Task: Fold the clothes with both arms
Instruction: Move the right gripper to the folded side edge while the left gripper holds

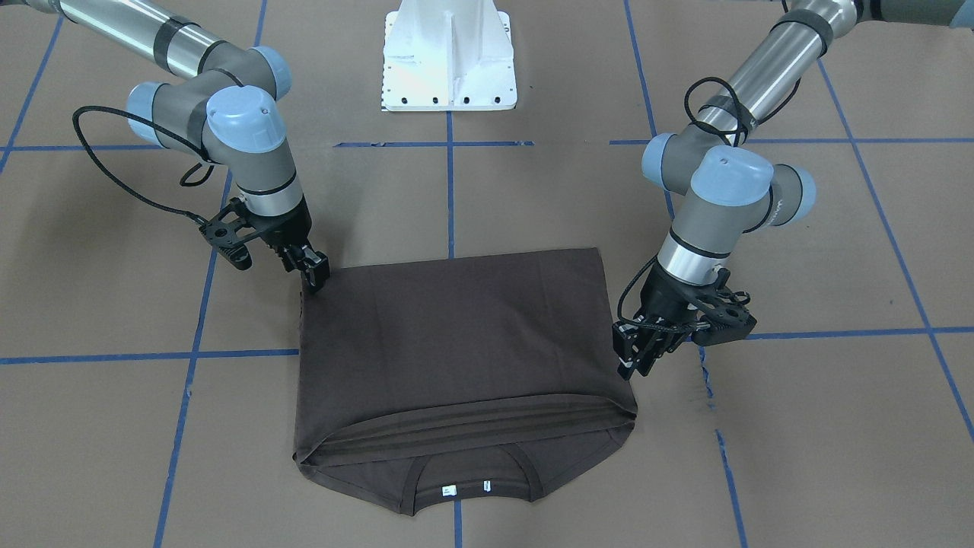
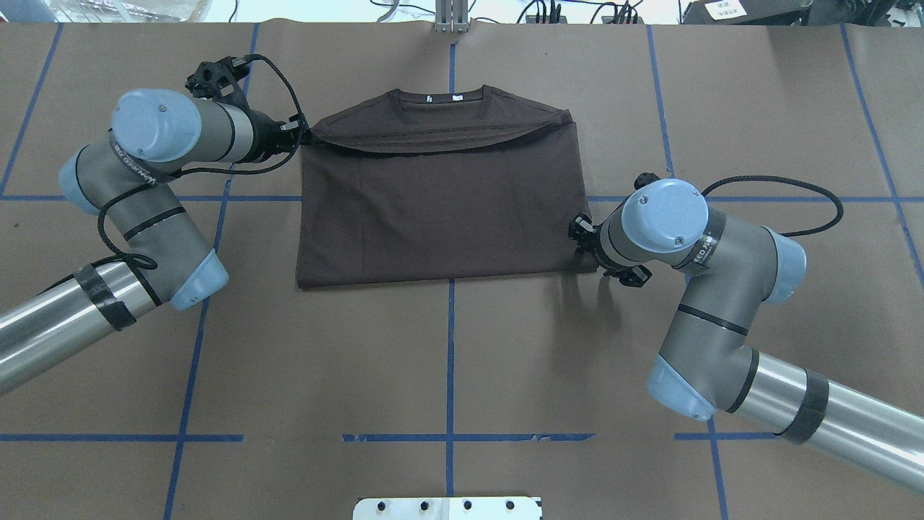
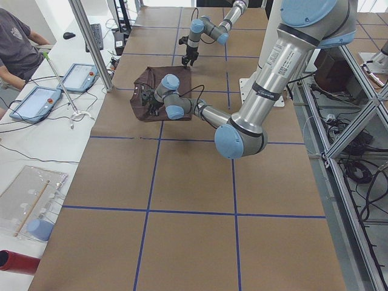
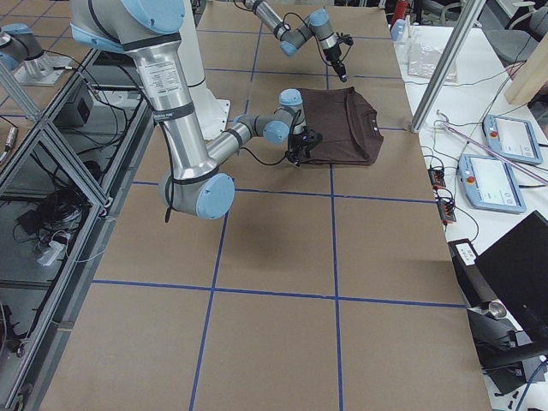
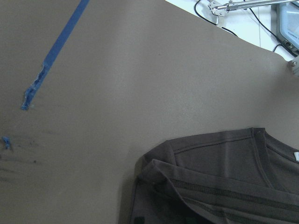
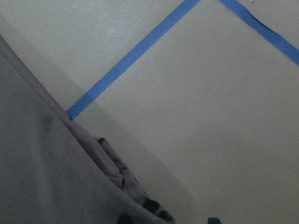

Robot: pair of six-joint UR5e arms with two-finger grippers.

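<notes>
Seeing the shirt [image 1: 456,335] lie crosswise between both, I read the right end effector [image 1: 313,283] parted; the left end effector [image 1: 631,365] is part open.

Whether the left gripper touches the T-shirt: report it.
Touching. Overhead view: the T-shirt has its hem corner drawn to a point at the left gripper.

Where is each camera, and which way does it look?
Front-facing: across the table, looking back and down on the T-shirt; left arm and right arm show.
Overhead: behind both arms, looking forward and down.
Exterior left: table's left end; left arm nearest.
Exterior right: table's right end; right arm nearest.
Left wrist: above the T-shirt's collar corner; no arm visible.
Right wrist: above the T-shirt's edge and blue tape; no arm visible.
Shared: front-facing and overhead both show the neck labels.
</notes>
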